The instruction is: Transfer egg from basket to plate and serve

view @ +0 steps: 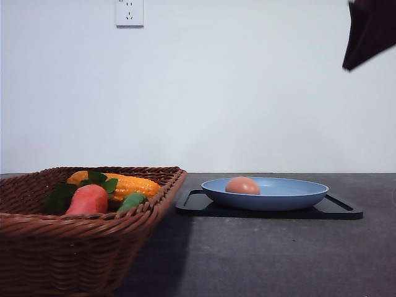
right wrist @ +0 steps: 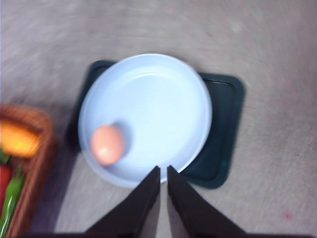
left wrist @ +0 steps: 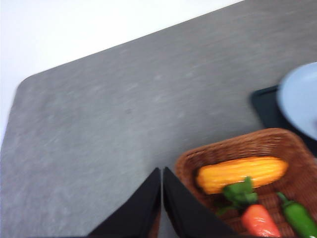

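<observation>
Dark grey tabletop [view: 260, 253], plain white wall [view: 247, 86] with an outlet [view: 129, 12]. Egg [view: 242, 185] sits in the blue plate [view: 291, 197] on a black tray [view: 337, 210]. Both the left claw [left wrist: 162, 198] and the right claw [right wrist: 163, 193] are pinched narrow, empty.

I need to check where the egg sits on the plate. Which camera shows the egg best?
The right wrist view: from above, the egg lies whole near the plate rim on the basket side. The front view shows its top above the rim; the left wrist view gives no sight of it.
</observation>
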Motion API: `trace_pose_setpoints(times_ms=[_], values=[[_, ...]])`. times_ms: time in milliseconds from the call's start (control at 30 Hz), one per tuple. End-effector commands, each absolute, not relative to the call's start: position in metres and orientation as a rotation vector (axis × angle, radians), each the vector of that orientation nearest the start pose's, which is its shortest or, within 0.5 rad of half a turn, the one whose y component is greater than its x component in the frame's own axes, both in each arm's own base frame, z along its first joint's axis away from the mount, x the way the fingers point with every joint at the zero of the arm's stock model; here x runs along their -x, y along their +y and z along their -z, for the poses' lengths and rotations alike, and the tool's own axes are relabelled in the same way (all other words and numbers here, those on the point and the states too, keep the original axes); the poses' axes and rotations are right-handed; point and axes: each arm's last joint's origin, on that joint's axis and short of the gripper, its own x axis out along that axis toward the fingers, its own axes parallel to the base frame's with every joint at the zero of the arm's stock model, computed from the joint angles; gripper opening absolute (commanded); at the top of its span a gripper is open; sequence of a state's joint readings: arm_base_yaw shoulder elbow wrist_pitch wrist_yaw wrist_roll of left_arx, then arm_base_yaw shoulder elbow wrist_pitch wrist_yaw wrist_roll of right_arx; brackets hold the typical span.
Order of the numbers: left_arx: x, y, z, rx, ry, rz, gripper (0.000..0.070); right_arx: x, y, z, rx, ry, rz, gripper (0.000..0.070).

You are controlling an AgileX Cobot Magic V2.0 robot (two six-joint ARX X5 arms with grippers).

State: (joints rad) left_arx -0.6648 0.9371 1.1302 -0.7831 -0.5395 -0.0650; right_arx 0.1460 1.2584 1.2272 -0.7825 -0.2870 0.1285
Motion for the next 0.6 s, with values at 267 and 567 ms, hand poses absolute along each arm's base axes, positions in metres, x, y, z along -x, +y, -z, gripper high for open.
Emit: trace_pose_setpoints(times_ms=[267,567], values=[[-0.154,-0.065,-0.326,-0.139,0.492,0.165,0.0000,-0.178,0.066,-0.318,-0.029,0.589,-0.376,0.0000],[-0.125,-0.051,-0.278,0.045,0.379,0.166,0.0000,-0.148,0.058,-0.257,-0.056,0.341,-0.327,0.0000]])
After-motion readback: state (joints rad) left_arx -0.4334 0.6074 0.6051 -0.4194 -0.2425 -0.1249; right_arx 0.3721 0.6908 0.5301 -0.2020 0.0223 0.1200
